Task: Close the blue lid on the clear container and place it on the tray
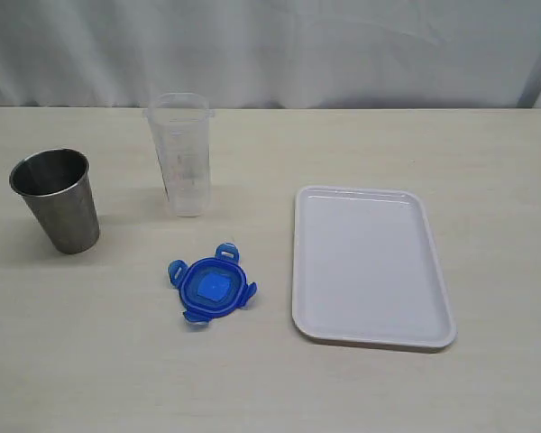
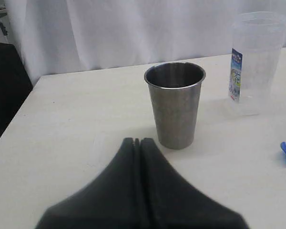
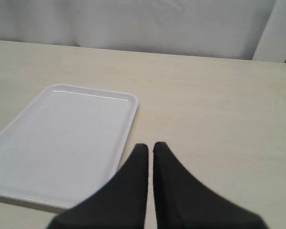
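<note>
Lying near the right claw (image 3: 150, 146) is the tray (image 3: 62, 138).

1 grey tapered steel cup (image 1: 56, 200) stands upright, mouth up, on the pale wood-grain desk (image 1: 99, 361), towards its left side in the exterior view. A white pleated cloth curtain (image 1: 343, 45) hangs behind the desk's far edge.

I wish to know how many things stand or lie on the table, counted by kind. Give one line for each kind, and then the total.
Steel cup: 1
Clear container: 1
Blue lid: 1
White tray: 1
Total: 4
</note>
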### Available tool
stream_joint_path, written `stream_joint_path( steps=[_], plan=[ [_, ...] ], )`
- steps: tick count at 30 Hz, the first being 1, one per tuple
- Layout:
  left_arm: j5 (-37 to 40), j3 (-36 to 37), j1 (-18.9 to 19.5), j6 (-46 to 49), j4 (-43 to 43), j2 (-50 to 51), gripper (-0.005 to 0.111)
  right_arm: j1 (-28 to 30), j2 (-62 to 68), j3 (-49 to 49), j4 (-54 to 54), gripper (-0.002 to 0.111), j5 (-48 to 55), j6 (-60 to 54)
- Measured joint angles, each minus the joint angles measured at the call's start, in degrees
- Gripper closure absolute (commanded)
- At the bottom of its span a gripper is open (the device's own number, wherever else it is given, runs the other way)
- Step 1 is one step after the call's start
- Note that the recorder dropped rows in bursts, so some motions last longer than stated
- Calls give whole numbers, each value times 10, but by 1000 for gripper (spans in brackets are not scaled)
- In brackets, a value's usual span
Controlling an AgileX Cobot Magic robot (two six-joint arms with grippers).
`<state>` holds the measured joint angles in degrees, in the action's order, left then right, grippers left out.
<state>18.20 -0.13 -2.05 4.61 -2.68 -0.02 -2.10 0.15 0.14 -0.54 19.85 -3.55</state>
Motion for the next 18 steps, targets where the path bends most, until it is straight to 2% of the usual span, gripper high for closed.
stream_joint_path(
  steps=[4,7,13,15,16,18],
  plan=[
    [-5,0,0,11,-28,0,107,0,0,0,0,104,0,0],
    [-45,0,0,19,-54,0,107,0,0,0,0,104,0,0],
    [-147,0,0,24,13,0,107,0,0,0,0,104,0,0],
    [-203,0,0,18,27,0,107,0,0,0,0,104,0,0],
    [-267,0,0,-16,36,0,107,0,0,0,0,104,0,0],
    [-335,0,0,-91,49,0,106,0,0,0,0,104,0,0]
  ],
)
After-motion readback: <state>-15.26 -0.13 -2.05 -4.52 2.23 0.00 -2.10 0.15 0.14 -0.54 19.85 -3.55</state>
